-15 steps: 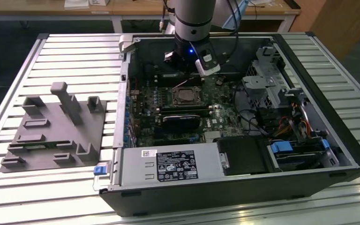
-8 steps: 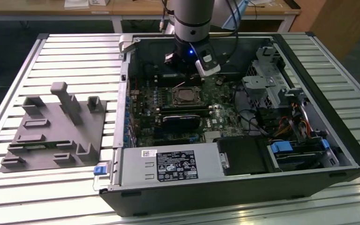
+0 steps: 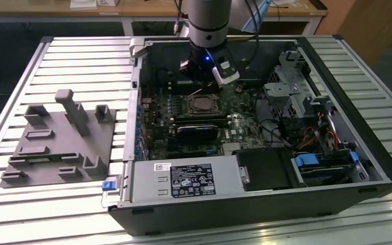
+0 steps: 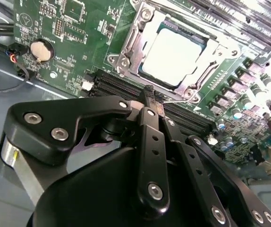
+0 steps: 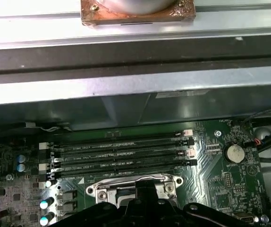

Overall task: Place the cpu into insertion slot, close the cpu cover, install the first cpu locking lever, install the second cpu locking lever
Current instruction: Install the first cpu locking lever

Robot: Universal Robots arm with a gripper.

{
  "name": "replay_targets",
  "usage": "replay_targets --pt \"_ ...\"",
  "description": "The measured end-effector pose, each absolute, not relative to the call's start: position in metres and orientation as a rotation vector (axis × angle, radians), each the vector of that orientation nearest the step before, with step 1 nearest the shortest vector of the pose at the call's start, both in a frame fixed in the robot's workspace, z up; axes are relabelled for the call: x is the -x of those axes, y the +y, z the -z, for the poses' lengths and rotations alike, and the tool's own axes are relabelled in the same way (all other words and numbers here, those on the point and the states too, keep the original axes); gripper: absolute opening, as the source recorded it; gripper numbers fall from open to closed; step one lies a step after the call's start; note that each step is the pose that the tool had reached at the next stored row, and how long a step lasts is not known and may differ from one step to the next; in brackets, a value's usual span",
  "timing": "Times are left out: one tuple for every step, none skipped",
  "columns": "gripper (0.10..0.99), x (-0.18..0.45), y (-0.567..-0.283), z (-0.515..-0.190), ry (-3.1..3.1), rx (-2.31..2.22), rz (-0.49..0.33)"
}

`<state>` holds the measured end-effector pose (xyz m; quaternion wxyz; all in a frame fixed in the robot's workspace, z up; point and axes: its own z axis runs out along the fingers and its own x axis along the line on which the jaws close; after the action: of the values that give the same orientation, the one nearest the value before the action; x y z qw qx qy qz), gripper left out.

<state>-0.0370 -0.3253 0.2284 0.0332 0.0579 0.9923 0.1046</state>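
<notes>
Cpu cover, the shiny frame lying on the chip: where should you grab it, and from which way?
The cover lies flat over the cpu, and its middle is only a window. So you should probably pinch its thin metal rim at an outer edge, coming down from above, since there is nothing to hold in the middle.

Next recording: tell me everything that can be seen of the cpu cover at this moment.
The cpu cover is a thin silvery frame plate that looks like stamped metal, with screw heads at its corners. It appears to lie flat and closed over the insertion slot, and the pale cpu shows through its square window. The gripper hangs beside its edge, over the memory slots. Contact cannot be told.
</notes>
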Motion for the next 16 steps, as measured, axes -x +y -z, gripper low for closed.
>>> replay_targets --pt "0.106 0.037 -0.324 -0.228 3.053 -0.178 -0.322" --pt "0.106 0.037 -0.322 -0.228 3.053 -0.178 -0.322" --pt "0.106 0.037 -0.320 -0.227 3.053 -0.178 -0.322" --pt "0.106 0.037 -0.319 -0.227 3.053 -0.178 -0.321" --pt "0.106 0.037 -0.317 -0.227 3.053 -0.178 -0.319" --pt "0.106 0.037 -0.315 -0.226 3.053 -0.178 -0.313" --pt "0.106 0.037 -0.314 -0.225 3.052 -0.177 -0.308" --pt "0.106 0.037 -0.314 -0.224 3.050 -0.177 -0.304" --pt "0.106 0.037 -0.313 -0.224 3.046 -0.175 -0.299" --pt "0.106 0.038 -0.313 -0.223 3.041 -0.174 -0.295" --pt "0.106 0.038 -0.313 -0.222 3.036 -0.173 -0.288" --pt "0.106 0.038 -0.313 -0.222 3.030 -0.171 -0.281" --pt "0.106 0.038 -0.313 -0.221 3.024 -0.170 -0.274" --pt "0.106 0.038 -0.313 -0.221 3.017 -0.168 -0.266" --pt "0.106 0.039 -0.313 -0.220 3.010 -0.166 -0.259" --pt "0.106 0.039 -0.313 -0.220 3.002 -0.164 -0.253"
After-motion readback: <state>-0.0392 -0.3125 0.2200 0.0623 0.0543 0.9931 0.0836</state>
